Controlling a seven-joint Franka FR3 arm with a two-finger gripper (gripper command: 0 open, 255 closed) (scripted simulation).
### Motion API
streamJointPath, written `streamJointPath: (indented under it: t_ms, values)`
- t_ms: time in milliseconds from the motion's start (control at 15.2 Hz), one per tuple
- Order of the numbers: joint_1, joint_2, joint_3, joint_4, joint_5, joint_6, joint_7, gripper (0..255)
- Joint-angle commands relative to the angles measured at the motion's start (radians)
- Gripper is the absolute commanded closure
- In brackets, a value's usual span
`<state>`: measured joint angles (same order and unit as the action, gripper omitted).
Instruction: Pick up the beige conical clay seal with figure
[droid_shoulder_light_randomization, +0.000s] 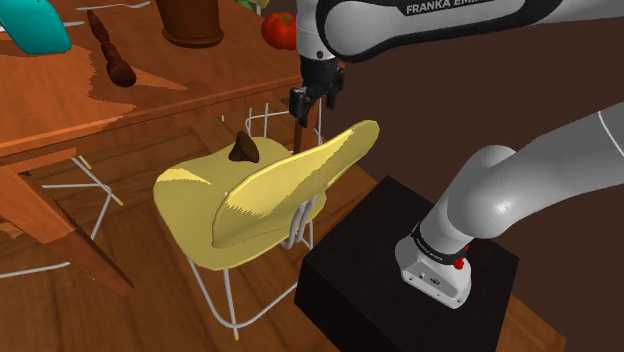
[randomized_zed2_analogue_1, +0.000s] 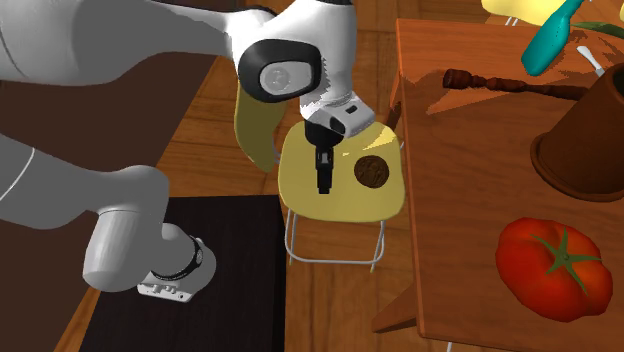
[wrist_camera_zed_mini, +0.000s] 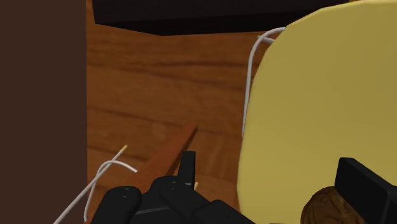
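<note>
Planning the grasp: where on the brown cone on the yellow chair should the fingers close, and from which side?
Probably its lower, wider flanks, coming straight down from above: the brown cone stands upright, base on the yellow chair seat, tip up, so its sides are free, and the raised chair back hinders a sideways approach.

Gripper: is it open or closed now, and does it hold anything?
Gripper: open, holding nothing; the brown conical seal rests unclasped beside it on the yellow chair seat.

white lettering "FRANKA EM", cut off at the top edge, on the robot arm (droid_shoulder_light_randomization: 450, 25)
</note>
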<state>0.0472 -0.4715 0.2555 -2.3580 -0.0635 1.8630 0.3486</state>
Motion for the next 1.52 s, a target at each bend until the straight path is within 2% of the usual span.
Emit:
streamJointPath:
  t_ms: [0, 396, 660, 924, 1452]
  values:
    - [-0.006, 0.063, 0.035, 0.031, -0.020, 0.041, 0.058, 0]
    - [-0.021, 0.280, 0.144, 0.145, -0.131, 0.142, 0.263, 0]
    - [-0.017, 0.445, 0.194, 0.255, -0.249, 0.168, 0.412, 0]
    - [0.015, 0.613, 0.212, 0.388, -0.378, 0.159, 0.548, 0]
    - [0.022, 0.662, 0.201, 0.344, -0.422, 0.237, 0.597, 0]
